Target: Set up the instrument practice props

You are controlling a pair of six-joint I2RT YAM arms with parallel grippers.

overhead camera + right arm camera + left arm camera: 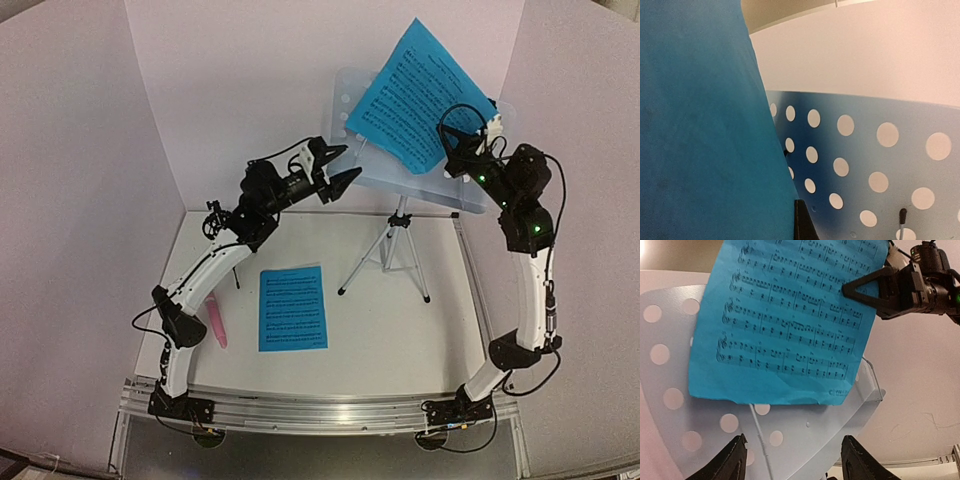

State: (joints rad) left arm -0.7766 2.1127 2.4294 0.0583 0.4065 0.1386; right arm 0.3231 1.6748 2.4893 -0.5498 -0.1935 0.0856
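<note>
Page (415, 90) pinched by raised right gripper (462, 152) at stand (348, 100).

Robotics lab test booth, staged rather than lived in. Walled by plain white panels (230, 90) at nine, twelve and three o'clock around a white tabletop (400, 330). Edged at six o'clock by an aluminium rail (330, 408), with the left arm base (178, 400) bolted on at seven, the right arm base (462, 405) at five, and trailing black cables (555, 290).

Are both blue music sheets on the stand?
No, one sheet lies flat on the table; the other sheet is up at the stand.
</note>
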